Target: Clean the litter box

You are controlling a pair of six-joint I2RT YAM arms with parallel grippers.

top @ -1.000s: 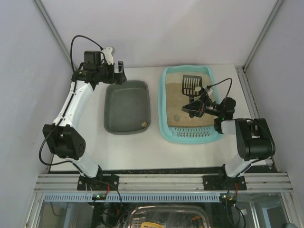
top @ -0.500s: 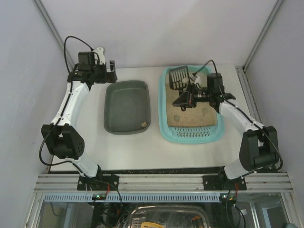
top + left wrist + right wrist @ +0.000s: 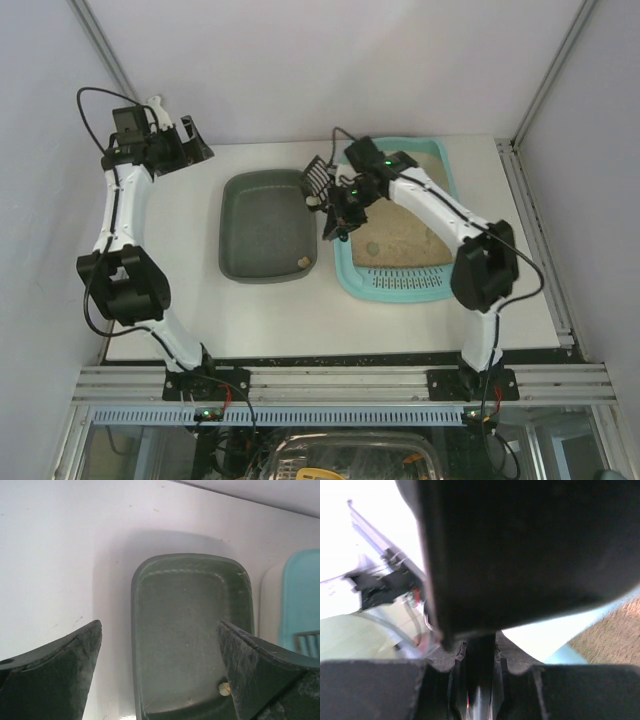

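Observation:
The light-turquoise litter box [image 3: 346,262] with beige litter sits right of centre; its rim [image 3: 565,655] and litter [image 3: 615,632] show in the right wrist view, and its corner [image 3: 302,595] in the left wrist view. A small clump [image 3: 372,247] lies on the litter. My right gripper [image 3: 338,207] is shut on the handle of a black slotted scoop [image 3: 316,177], whose head hangs over the grey tray's right rim. In the right wrist view the scoop [image 3: 530,545] fills the top and my right gripper [image 3: 480,655] pinches its handle. My left gripper [image 3: 187,135] [image 3: 159,625] is open and empty at the far left.
A dark grey tray [image 3: 262,225] [image 3: 190,630] lies left of the litter box, with one pale clump [image 3: 300,262] [image 3: 224,689] in its near right corner. Slanted white walls enclose the table on both sides. The litter box's slotted end [image 3: 405,280] faces the near edge.
My right arm swung left, carrying the scoop from above the litter to the grey tray's right rim. My left arm, still open, pulled back from the tray's far edge towards the left wall.

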